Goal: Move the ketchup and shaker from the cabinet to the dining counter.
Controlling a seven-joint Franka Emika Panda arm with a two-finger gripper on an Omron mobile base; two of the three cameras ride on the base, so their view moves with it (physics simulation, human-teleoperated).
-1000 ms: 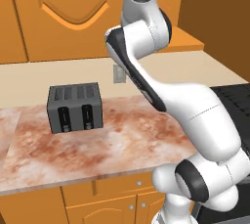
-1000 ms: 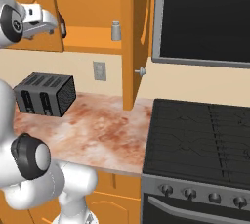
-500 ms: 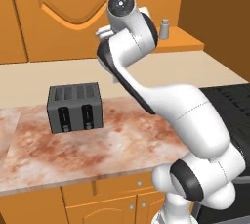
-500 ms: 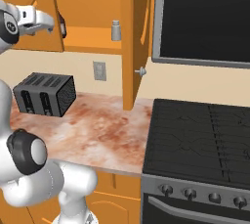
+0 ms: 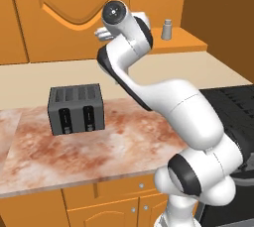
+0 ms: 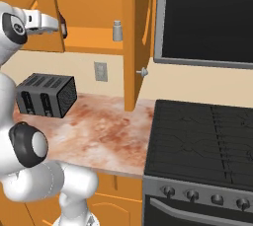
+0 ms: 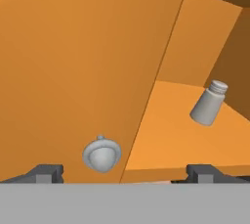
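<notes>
Wide open and holding nothing, your two-finger claw [image 6: 62, 24] is hanging up high in front of the orange wooden wall cabinet [image 6: 89, 8], at the end of the white arm. You are working on the first step, I think: reaching in to get something off the shelf. The small light-grey round shaker [image 6: 117, 30] is standing upright on the orange shelf inside, and it is well apart from the claw. From the hand camera, the shaker [image 7: 209, 103] is sitting off to one side on the shelf, not between the two dark finger tips, and a small round silver knob [image 7: 101, 155] on the cabinet door is close in front of you. I am seeing the ketchup bottle only partly, behind the edge of the left cabinet door. Below you, the grey toaster [image 5: 75, 109] is sitting on the marble worktop [image 5: 99, 146]. For the next move, you are probably going to need to swing the claw past the door edge and line it up so the shaker sits between the fingers. Keep clear of the door and the knob while you are going in.
</notes>
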